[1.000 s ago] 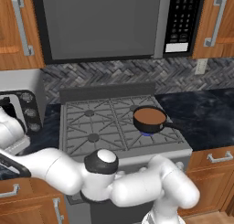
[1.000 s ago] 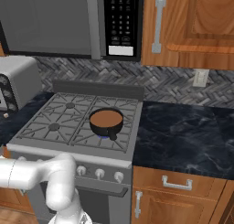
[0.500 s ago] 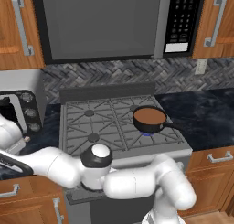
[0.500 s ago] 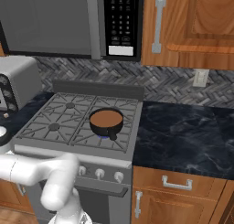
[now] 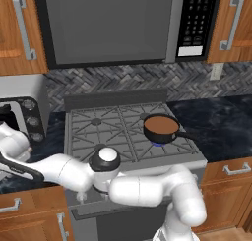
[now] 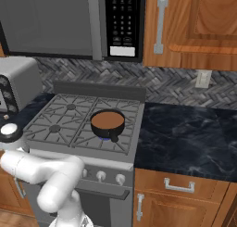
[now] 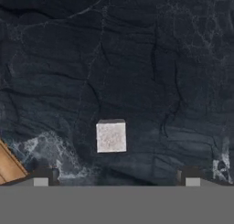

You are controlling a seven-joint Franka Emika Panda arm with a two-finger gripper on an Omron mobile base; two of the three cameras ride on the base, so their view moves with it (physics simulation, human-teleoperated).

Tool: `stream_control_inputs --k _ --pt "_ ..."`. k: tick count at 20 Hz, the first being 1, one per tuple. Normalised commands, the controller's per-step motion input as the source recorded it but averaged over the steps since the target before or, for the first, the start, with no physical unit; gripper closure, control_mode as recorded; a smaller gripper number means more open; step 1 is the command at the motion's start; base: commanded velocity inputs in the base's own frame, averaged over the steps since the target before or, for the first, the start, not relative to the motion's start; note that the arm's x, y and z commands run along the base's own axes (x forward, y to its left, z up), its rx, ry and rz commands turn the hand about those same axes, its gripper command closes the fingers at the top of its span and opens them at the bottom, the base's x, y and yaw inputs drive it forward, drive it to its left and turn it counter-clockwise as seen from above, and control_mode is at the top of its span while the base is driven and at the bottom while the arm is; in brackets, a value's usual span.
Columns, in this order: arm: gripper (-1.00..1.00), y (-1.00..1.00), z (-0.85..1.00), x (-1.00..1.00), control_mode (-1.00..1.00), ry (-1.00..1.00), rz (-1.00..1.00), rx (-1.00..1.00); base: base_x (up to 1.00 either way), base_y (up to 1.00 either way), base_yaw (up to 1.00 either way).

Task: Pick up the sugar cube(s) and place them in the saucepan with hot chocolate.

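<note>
- In the left base view you see the saucepan (image 5: pixel 161 129) on the front right burner of the stove (image 5: pixel 98 136). It is small, round and dark, full of smooth brown liquid, and its black handle points right toward the dark counter (image 5: pixel 216 122). The arm reaches low to the left, beside the toaster oven (image 5: pixel 22 114).
- In the right base view the saucepan (image 6: pixel 108 123) has free counter (image 6: pixel 190 133) on its right and bare grates around it.
- In the hand view you see one off-white sugar cube (image 7: pixel 111 136) lying flat on the dark marble, beyond the fingertips (image 7: pixel 41 175) of the gripper (image 7: pixel 116 176). The claw stands wide open and grips nothing. A wooden edge (image 7: pixel 8 163) shows at lower left.
</note>
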Motion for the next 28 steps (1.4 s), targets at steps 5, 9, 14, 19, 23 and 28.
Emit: stream_control_inputs --k 5,9,14,19,23,28 --pt "-1.0 0.27 -0.16 0.21 -1.0 0.05 0.0 0.0 0.0 0.0 0.0" --pt "-1.0 0.3 -0.11 0.15 -1.0 0.05 0.0 0.0 0.0 0.0 0.0" --pt "-1.0 0.3 -0.09 0.12 -1.0 0.01 0.0 0.0 0.0 0.0 0.0" --pt "-1.0 0.19 -0.12 0.07 -1.0 0.0 0.0 -0.02 0.0 0.0 0.0" --pt "-1.0 0.0 -0.17 0.0 -1.0 0.0 0.02 -0.08 0.0 0.0 0.0" --pt "-1.0 0.0 -0.1 0.0 -1.0 0.0 0.04 -0.03 0.0 0.0 0.0"
